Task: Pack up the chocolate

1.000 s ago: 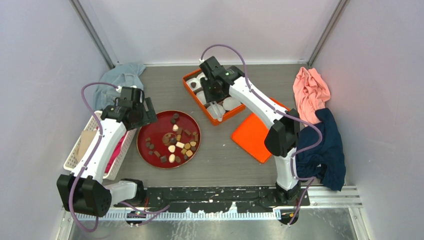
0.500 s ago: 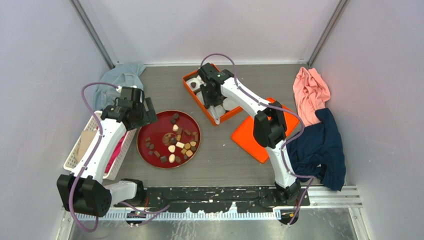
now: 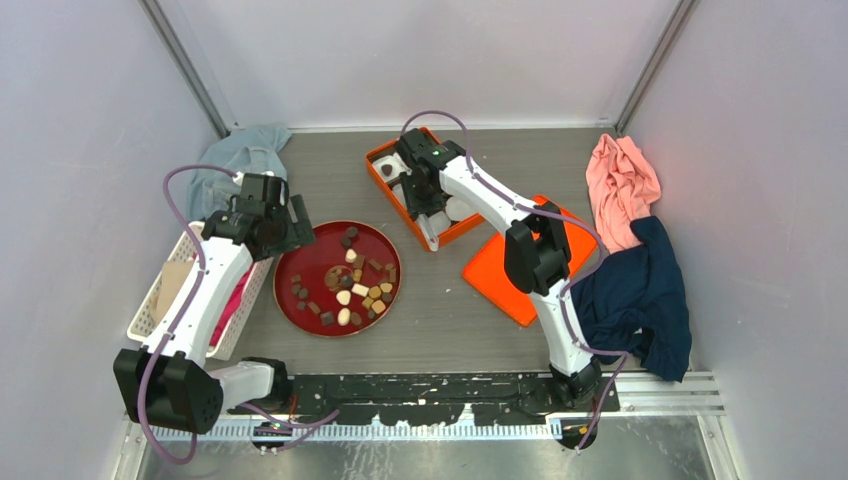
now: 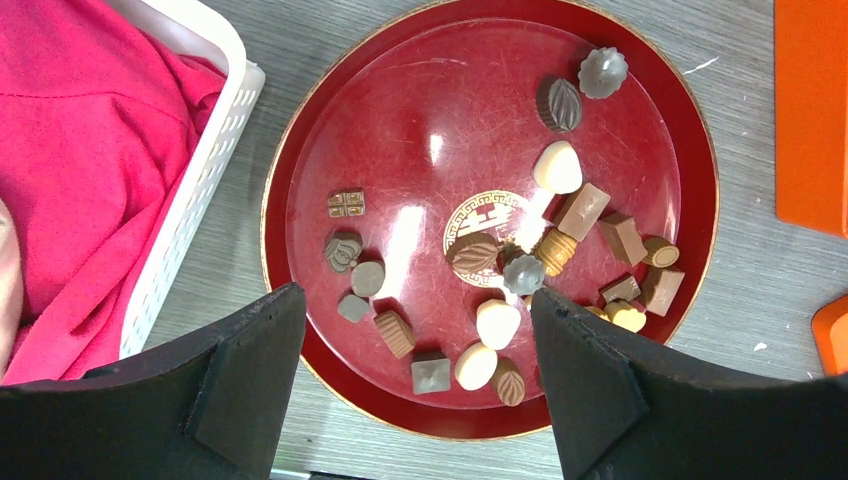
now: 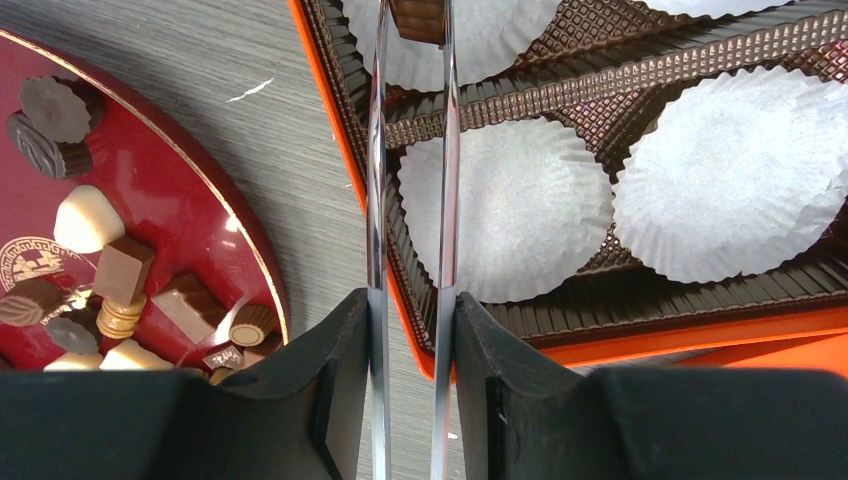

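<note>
Several small dark, tan and cream chocolates (image 3: 355,290) lie on a round red plate (image 3: 300,255); they also show in the left wrist view (image 4: 558,165). My left gripper (image 4: 415,300) hangs open and empty above the plate's back left edge. My right gripper (image 5: 412,300) is shut on metal tongs (image 5: 376,150), whose tips pinch a brown chocolate (image 5: 418,18) over a white paper cup in the orange box (image 5: 340,130). Another paper cup (image 5: 520,220), at the back left of the box's dark ribbed tray, holds a dark chocolate. In the top view the right gripper (image 3: 425,185) is over the box (image 3: 378,160).
The orange lid (image 3: 510,265) lies right of the box. A white basket (image 3: 165,290) with pink cloth stands left of the plate. A grey-blue cloth (image 3: 240,150) lies at the back left. Pink (image 3: 620,185) and navy (image 3: 645,290) cloths lie at the right.
My right arm has lowered the tongs over the orange box. The left arm has not moved.
</note>
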